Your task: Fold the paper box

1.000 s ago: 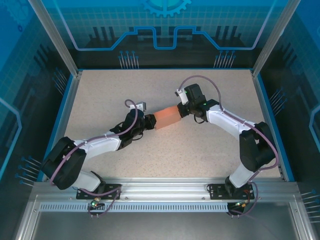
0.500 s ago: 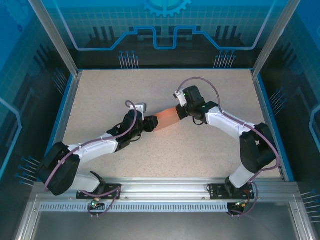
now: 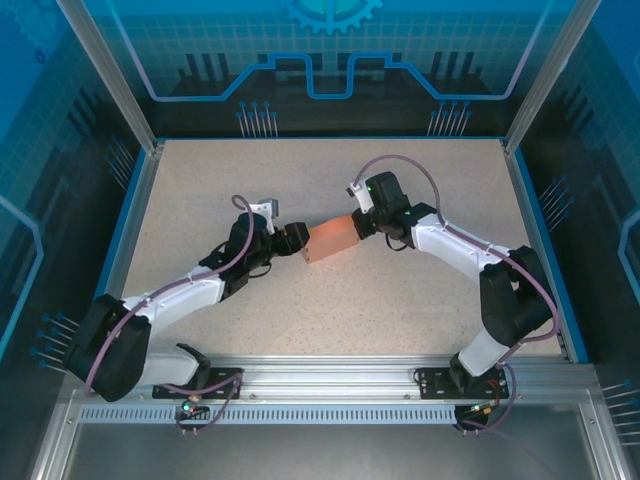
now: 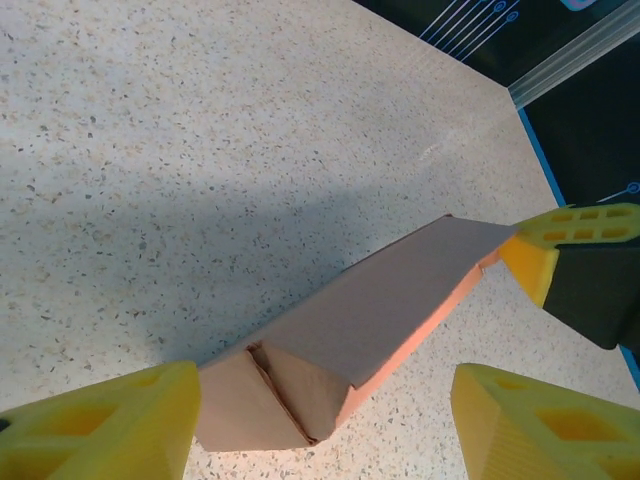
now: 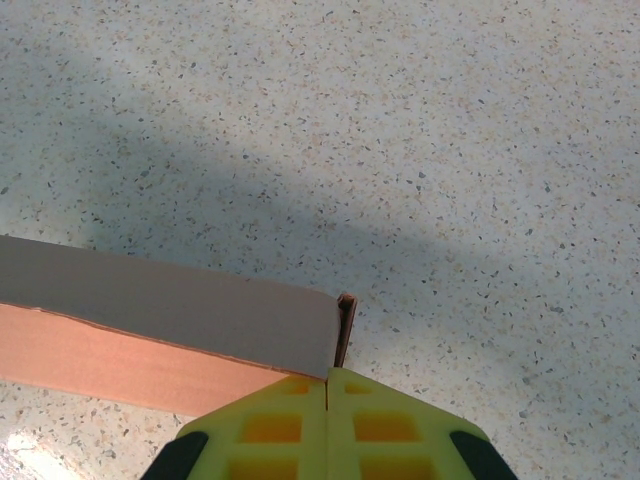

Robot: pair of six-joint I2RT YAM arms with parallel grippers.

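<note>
Right gripper [image 5: 328, 385] has its blocky yellow fingers pressed together on the thin end wall of the paper box [image 5: 170, 320]. The box is a long, flat shape of matte salmon-pink card (triangular tucked flaps show at its other end). It is held above the speckled table [image 3: 400, 300] between the two arms. Left gripper [image 4: 325, 405] is spread wide around the flapped end, with one finger against it.

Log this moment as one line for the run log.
left gripper: open, astride one end of paper box | right gripper: shut on its other end | near-end flaps folded in
</note>
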